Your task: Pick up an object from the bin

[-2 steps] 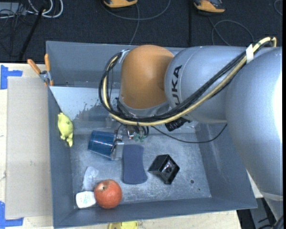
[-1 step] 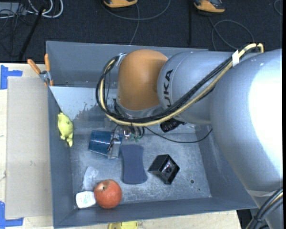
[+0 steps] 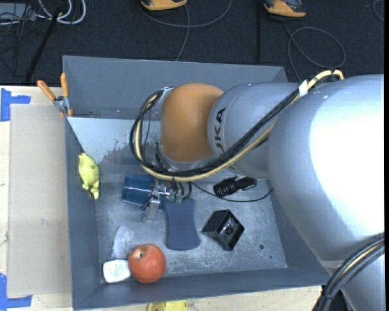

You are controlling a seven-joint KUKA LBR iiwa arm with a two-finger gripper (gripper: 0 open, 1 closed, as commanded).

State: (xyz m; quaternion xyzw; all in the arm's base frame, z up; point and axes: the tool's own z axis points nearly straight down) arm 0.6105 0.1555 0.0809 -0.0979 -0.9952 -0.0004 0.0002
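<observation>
Gripper (image 3: 157,199) sits low mid-bin (image 3: 181,86), just beside the blue block (image 3: 136,188) — apart or together, cannot tell. Suggest: centre over the block, stay clear of the slate-blue pad (image 3: 180,229) nearby — then lift straight up

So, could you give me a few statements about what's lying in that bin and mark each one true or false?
1. A red apple lies in the bin, close to the wall nearest the camera. True.
2. The yellow-green toy lies in the middle of the floor. False: it rests against the left wall.
3. A black boxy thing lies right of the grey-blue flat piece. True.
4. The blue object sits on top of the apple. False: it lies apart from it, further back.
</observation>
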